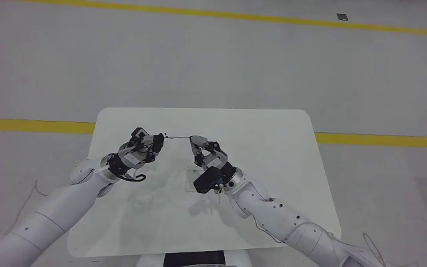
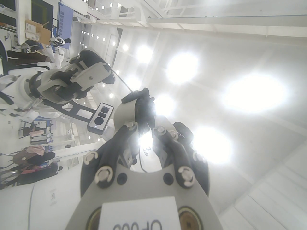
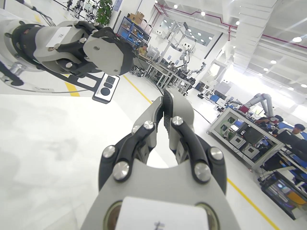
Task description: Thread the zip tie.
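Right end effector (image 3: 163, 101): pads pressed together, pinching one end of the thin black plastic zip tie (image 1: 176, 137). The pinched bit itself is too thin to make out between the pads in the right wrist view.

Left end effector (image 2: 144, 96): fingers drawn in at the tip and closed on the other end of the zip tie. Glare from the ceiling lights washes out part of the contact, so that grip is read mainly from the strap running straight into its tip.

The zip tie spans the gap between the two end effectors as one nearly straight strand, held in the air. It does not touch the white rounded desk (image 1: 280, 133), which lies beneath both end effectors. The two tips face each other and are near, with only the strap between them.

Progress, as a judgement:
- Pickup is done, with both ends in hand and the strap lifted off the desk.
- Threading is not done: no loop is visible and the strand is unbent.
- I cannot tell which end is the head and which the tail, both too small to see.
- Left to do: bend the strap, bring the tail to the head slot, feed it through and pull the loop closed
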